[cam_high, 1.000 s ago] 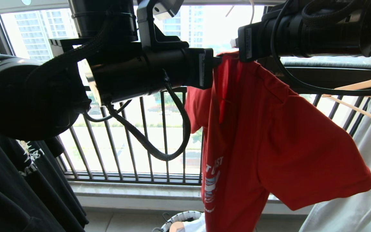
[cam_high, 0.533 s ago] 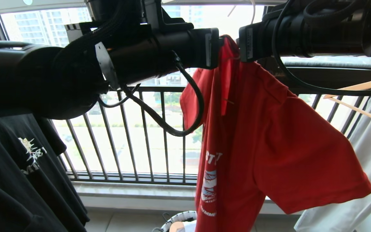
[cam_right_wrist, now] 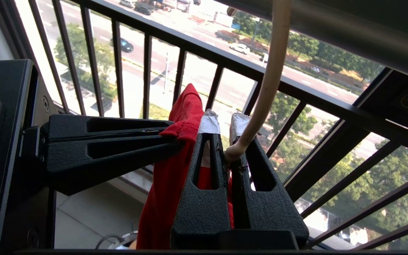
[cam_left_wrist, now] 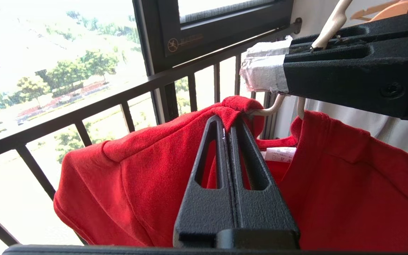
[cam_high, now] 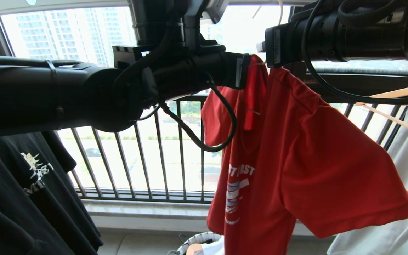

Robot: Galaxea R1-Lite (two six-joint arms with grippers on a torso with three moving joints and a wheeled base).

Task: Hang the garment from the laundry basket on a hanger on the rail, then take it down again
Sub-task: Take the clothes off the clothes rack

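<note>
**Collar to be released at the hanger's free arm**

While my right gripper (cam_right_wrist: 225,141) stays out of the pulling and simply clamps the twisted neck of the hanger (cam_right_wrist: 266,88), my left gripper (cam_left_wrist: 228,122) is clenched on a fold of the garment (cam_high: 296,159) at the neckline; that pinch sits just beside the right fingertips, with the bare wire arm between them; the shirt hangs straight down from both pincers, one shoulder already draped on the far side of the right gripper, its long axis vertical; I judge the coming move to be a release of the collar by my left gripper; the left gripper is the nearer; the balcony railing (cam_high: 161,148) lies beyond my fingertips; the laundry basket (cam_high: 200,241) sits far below.
</note>
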